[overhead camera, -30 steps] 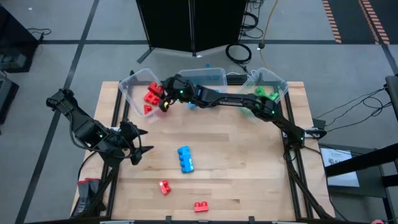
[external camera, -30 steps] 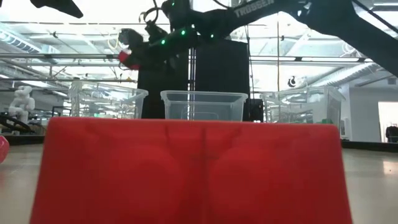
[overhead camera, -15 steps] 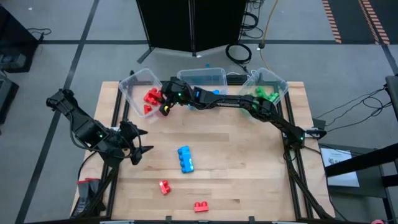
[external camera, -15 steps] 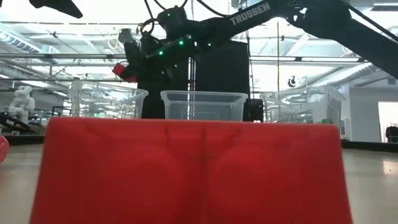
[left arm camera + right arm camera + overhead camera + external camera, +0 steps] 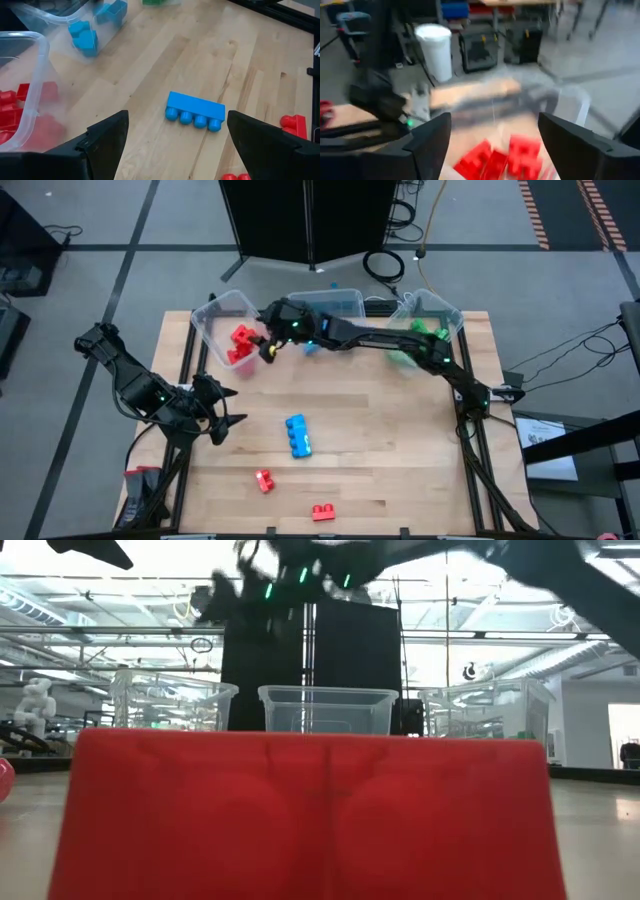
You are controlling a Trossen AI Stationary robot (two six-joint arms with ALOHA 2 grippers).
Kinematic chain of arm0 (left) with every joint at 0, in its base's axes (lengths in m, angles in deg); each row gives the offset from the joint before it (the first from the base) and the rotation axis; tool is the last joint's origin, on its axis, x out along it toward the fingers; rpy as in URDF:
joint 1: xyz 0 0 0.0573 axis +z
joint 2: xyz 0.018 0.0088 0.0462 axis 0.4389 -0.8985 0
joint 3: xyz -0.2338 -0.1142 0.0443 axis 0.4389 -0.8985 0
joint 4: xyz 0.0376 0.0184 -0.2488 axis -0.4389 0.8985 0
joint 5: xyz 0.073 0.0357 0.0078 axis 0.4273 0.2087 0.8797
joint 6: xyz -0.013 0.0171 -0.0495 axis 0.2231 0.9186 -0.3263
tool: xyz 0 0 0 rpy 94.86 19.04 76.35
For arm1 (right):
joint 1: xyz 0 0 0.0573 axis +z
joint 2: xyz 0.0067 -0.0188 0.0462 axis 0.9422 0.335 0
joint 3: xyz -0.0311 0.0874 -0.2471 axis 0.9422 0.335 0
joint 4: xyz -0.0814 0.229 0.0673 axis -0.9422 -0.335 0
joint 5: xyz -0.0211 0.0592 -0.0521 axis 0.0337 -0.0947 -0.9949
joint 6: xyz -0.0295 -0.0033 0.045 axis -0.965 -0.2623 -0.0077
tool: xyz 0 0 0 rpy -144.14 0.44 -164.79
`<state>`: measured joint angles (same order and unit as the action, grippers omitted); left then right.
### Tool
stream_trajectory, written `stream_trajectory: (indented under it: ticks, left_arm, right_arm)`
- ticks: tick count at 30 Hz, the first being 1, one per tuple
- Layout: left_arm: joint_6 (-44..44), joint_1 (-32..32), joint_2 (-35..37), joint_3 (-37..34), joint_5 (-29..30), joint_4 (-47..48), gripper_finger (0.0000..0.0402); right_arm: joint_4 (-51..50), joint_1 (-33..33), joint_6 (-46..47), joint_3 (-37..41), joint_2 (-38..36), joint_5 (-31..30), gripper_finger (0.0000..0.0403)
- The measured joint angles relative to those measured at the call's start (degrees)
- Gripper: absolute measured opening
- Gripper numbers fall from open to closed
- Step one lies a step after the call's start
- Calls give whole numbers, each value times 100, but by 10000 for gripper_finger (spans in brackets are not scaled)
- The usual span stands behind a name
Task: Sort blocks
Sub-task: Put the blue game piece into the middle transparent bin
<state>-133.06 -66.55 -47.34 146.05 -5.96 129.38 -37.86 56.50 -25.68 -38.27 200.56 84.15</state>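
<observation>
Three clear bins stand along the far edge. The left bin (image 5: 222,320) holds red blocks (image 5: 240,342), the middle bin (image 5: 335,302) blue ones and the right bin (image 5: 432,320) green ones. My right gripper (image 5: 492,145) hangs open over the left bin, with red blocks (image 5: 500,157) below it and nothing between its fingers. A long blue block (image 5: 297,435) lies flat mid-table, and two red blocks (image 5: 264,480) (image 5: 322,511) lie nearer the front edge. My left gripper (image 5: 222,412) waits open at the table's left, pointing at the blue block (image 5: 195,111).
One red block (image 5: 310,815) sits right in front of the low camera and hides most of the table there. Bare wood lies between the bins and the loose blocks. The right arm (image 5: 400,345) stretches across the far edge over the middle bin.
My right gripper carried a red block over the left bin, dipped a little and let it go; the block no longer shows between its fingers. The gripper has since risen.
</observation>
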Motion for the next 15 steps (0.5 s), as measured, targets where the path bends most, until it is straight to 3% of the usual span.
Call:
stream_trajectory:
  ticks: [8, 12, 15]
  left_arm:
    - [19, 0, -1, 0, 0, 8, 336]
    - [50, 0, -1, 0, 0, 19, 336]
    - [50, 0, -1, 0, 0, 26, 336]
  right_arm:
    - [-1569, 423, -1733, -11, -1535, 3, 281]
    - [-2531, 844, -1888, -19, -2061, 9, 281]
    - [-3137, 1216, -1866, -28, -2060, 11, 281]
